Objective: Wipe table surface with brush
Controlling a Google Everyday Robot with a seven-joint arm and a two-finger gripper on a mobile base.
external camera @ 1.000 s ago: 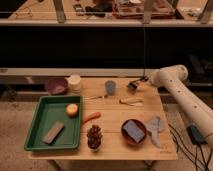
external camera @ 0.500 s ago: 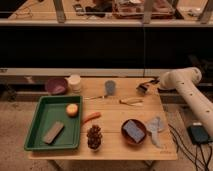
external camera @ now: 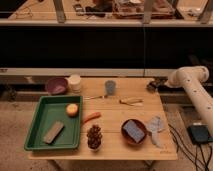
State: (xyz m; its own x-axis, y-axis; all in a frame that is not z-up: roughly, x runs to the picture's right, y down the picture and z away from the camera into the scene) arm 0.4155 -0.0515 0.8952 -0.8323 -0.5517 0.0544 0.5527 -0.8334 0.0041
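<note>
The table surface (external camera: 114, 114) is a large top of light tan wood planks. A small wooden brush (external camera: 131, 101) lies on it right of centre, towards the back. My gripper (external camera: 155, 84) hangs on the white arm (external camera: 192, 82) over the table's far right corner. It is right of the brush, beyond it and apart from it. It holds nothing that I can see.
A green tray (external camera: 37, 134) at the left holds an orange fruit (external camera: 73, 110) and a grey block (external camera: 53, 131). Also on the table: a purple bowl (external camera: 56, 85), white container (external camera: 75, 82), grey cup (external camera: 110, 87), carrot (external camera: 91, 117), pine cone (external camera: 94, 136), brown bowl (external camera: 134, 131), grey cloth (external camera: 155, 124).
The arm and gripper have drawn back to the right, from above the brush area to the table's far right corner. The objects on the table have not moved.
</note>
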